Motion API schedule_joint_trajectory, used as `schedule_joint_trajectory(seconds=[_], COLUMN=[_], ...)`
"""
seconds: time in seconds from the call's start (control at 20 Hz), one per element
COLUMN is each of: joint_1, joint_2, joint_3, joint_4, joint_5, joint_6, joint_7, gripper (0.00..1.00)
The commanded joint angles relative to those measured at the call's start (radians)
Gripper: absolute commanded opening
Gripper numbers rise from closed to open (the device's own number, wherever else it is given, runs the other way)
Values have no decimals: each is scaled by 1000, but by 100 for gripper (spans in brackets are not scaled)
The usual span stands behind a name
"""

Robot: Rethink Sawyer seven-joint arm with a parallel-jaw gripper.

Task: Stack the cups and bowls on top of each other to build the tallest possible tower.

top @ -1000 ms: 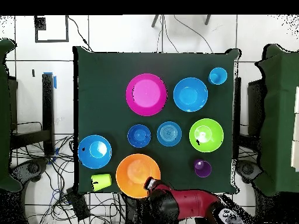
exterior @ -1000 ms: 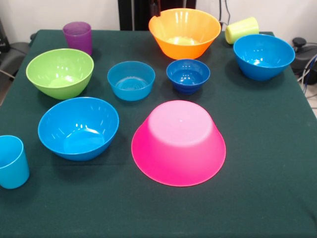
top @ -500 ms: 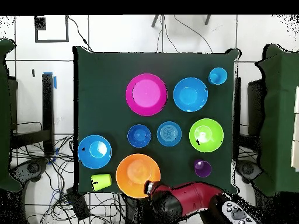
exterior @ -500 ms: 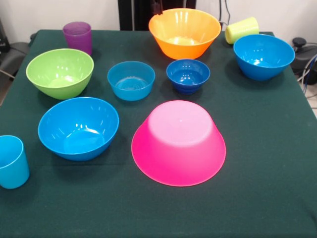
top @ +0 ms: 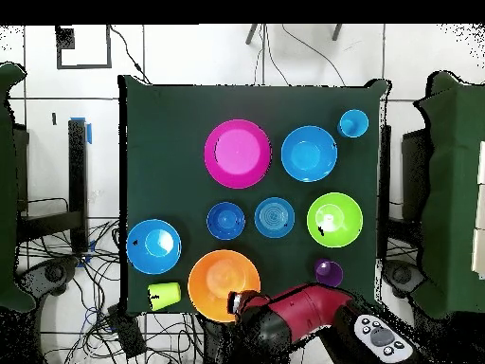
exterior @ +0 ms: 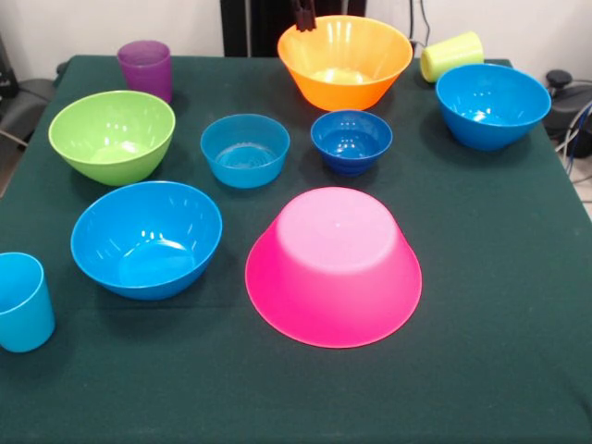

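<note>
My gripper point(exterior: 303, 13) point(top: 237, 303) hangs over the far rim of the big orange bowl point(exterior: 344, 60) point(top: 220, 277). The big pink bowl point(exterior: 333, 266) lies upside down near the table's middle. Behind it stand the small dark-blue bowl point(exterior: 351, 141) and the small light-blue bowl point(exterior: 244, 149). The green bowl point(exterior: 111, 135) and a blue bowl point(exterior: 146, 238) are on the left, another blue bowl point(exterior: 492, 104) on the right. The purple cup point(exterior: 145, 68) and the light-blue cup point(exterior: 22, 301) stand upright. The yellow-green cup point(exterior: 451, 55) lies on its side. Nothing is stacked; no tower shows.
The dark green tablecloth point(exterior: 499, 305) covers the whole table. My red arm point(top: 303, 316) reaches in beside the purple cup point(top: 329, 272). Cables point(top: 104, 303) lie on the floor past the table's edge.
My arm has shifted slightly at the orange bowl. The gripper still shows at the top of the front view, above that bowl's rim. No cup or bowl has moved.
</note>
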Motion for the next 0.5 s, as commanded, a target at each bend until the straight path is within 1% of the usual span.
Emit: schedule_joint_trajectory(seconds=[0.05, 0.15, 0.3, 0.5], joint_1=[-3, -11, -17, -24], joint_2=[74, 75, 75, 69], joint_3=[130, 139, 148, 159], joint_4=[-65, -63, -62, -64], joint_5=[-107, -114, -139, -144], joint_6=[98, 103, 86, 100], joint_7=[-237, -236, -221, -218], gripper=[0, 0, 0, 0])
